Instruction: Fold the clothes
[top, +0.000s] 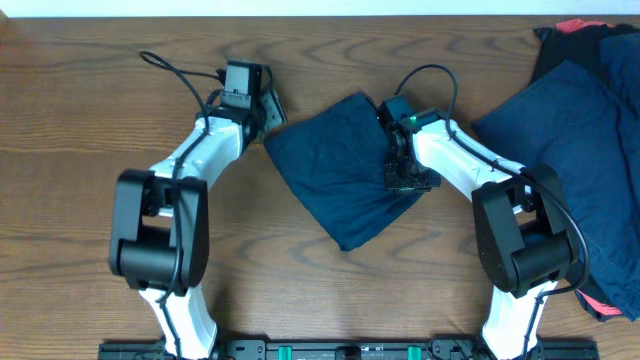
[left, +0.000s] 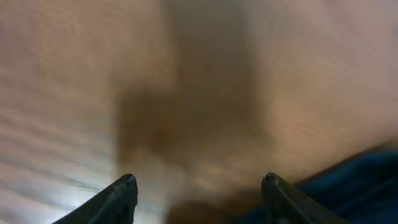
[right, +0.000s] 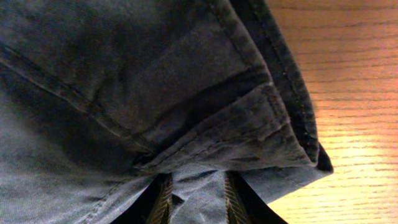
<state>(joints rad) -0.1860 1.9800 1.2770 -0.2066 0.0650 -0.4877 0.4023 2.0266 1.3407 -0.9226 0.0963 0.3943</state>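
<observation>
- Tool on the left (left: 199, 183) gapes wide, empty, over brown wooden table (left: 74, 93); folded navy-blue cloth garment (left: 354, 186) just beside it.
- Tool on the right (right: 196, 190) pinches that garment's edge.

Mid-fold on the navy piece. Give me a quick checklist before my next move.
1. Right gripper grips navy garment: ok, cloth sits pinched between its fingers.
2. Left gripper open and empty: ok.
3. Left gripper close to the garment's edge: ok, navy cloth shows at its lower right.
4. Garment apart from the pile: ok, bare table lies between them.
5. Left wrist view sharp: not ok, blurred.
6. Folded edges lined up: cannot tell, the right arm covers that side.
</observation>
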